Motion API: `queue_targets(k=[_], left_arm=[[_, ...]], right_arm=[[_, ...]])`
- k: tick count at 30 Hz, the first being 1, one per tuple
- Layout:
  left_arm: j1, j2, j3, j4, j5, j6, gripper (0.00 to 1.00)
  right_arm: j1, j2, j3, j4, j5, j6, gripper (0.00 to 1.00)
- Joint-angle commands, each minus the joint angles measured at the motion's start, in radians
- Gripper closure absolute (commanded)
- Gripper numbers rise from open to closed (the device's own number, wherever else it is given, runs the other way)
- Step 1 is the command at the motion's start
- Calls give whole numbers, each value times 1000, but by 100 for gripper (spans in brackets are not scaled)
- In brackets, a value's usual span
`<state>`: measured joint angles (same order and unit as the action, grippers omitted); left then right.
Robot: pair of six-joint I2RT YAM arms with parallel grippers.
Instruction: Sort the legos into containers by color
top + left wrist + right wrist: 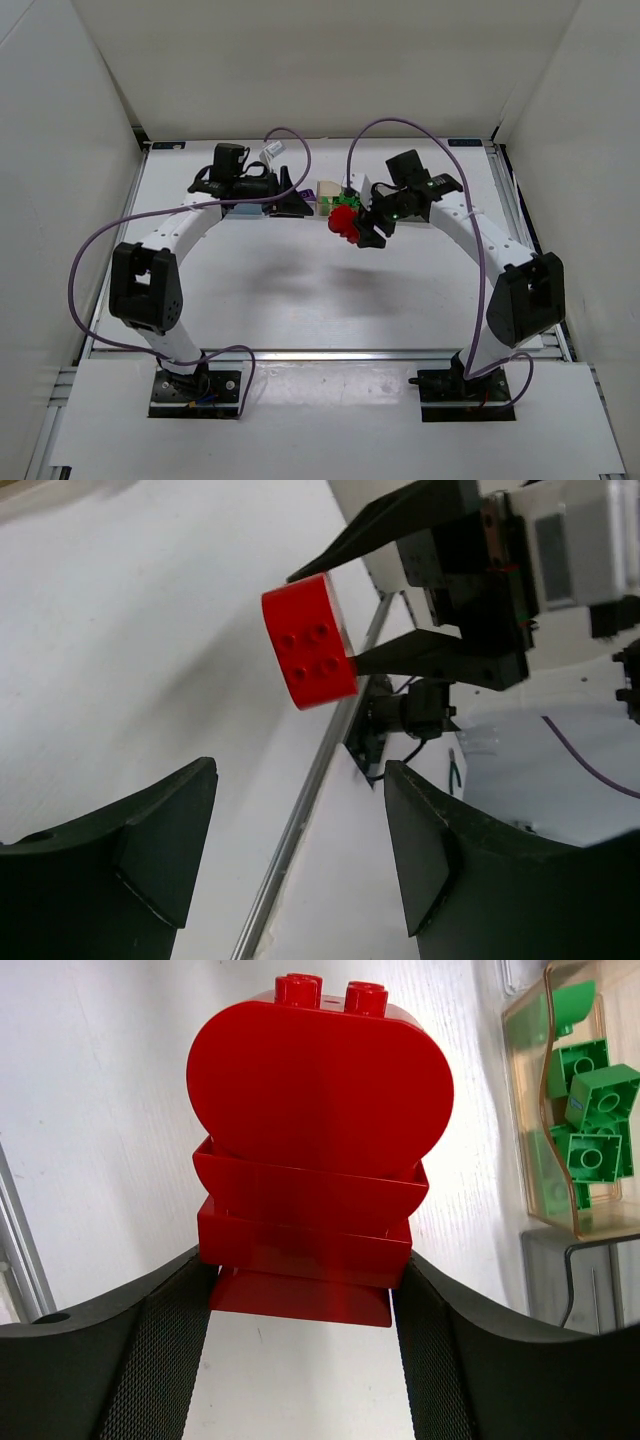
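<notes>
White walls close in the white table (300,290) on the left, far and right sides, and both arms reach toward the far edge, where the containers are bunched together.

The red lego (315,1160) is off the table, clamped in the jaws of the right gripper (365,228) just right of the middle of the far row. It is a stack of red pieces. The jaws press on the flat sides of its lower layers, and the rounded, studded top sticks out past the fingertips. It looks light, stiff and hollow, with glossy faces that could slide in a weak grip. The seams between layers could part if the top is knocked. The flat parallel sides seem the best place to hold it, not the curved end.

The left gripper (290,200) sits just left of the brick with its jaws apart and nothing between them.

The pale orange container (560,1215) lies near the brick, just behind it, and holds green legos (590,1110). Its thin wall stands up as an edge to clear.

Room is tight along the far row, between the two grippers and under the looping cables (300,140). The middle and near part of the table is open for swinging clear.
</notes>
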<state>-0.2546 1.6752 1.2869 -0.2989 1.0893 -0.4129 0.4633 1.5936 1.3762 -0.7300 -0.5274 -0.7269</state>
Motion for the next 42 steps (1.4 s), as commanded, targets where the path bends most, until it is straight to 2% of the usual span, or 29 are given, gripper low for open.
queue_targets(k=[1,13,19,25,31,36,42], left_arm=[[-6,20,75,-91,-94,71,22],[-44,92,161,-117,-140,100,18],[-44,107,163,-17,-37,20,16],[-49,112,132,154,72,-101,16],[-89,119,141,123,86,-80,16],[-126,129,160,40,55,3,16],[-129,144,161,18,29,14,16]], right_arm=[[17,20,76,15,-26,32,69],[41,37,127,17,-46,47,69],[44,49,129,20,-42,37,69],[43,63,124,20,-39,24,69],[44,72,135,30,-34,24,69],[44,80,158,32,-36,29,69],[44,78,161,37,-39,34,69]])
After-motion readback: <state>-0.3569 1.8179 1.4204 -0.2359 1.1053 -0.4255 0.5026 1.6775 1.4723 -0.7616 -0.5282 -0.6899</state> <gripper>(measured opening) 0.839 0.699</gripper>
